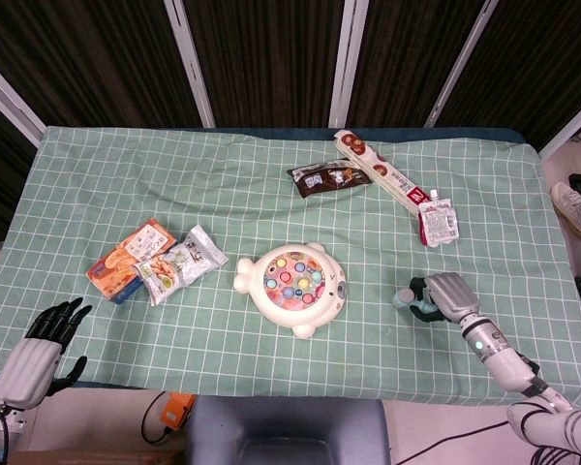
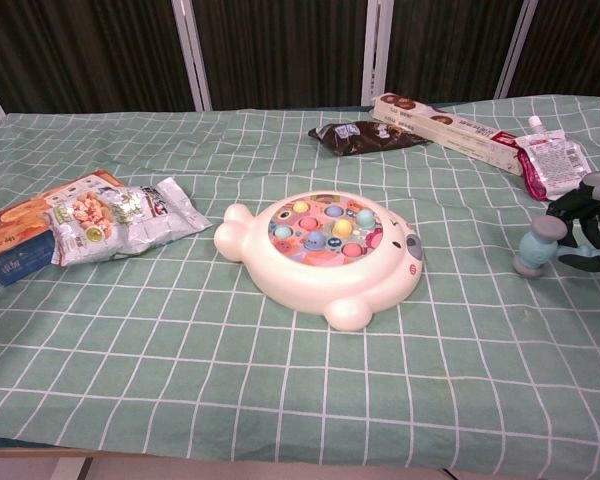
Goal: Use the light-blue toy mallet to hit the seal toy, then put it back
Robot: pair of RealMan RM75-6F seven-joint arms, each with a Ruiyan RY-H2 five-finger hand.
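The cream seal toy with coloured pegs lies mid-table. To its right, my right hand grips the light-blue toy mallet, whose head stands low at the cloth, a little apart from the seal. In the chest view the hand shows only at the right edge. My left hand hangs off the table's front left corner, fingers spread, holding nothing; the chest view does not show it.
Snack packets lie at the left. A brown wrapper, a long box and a red-white pouch sit at the back right. The green checked cloth covers the table.
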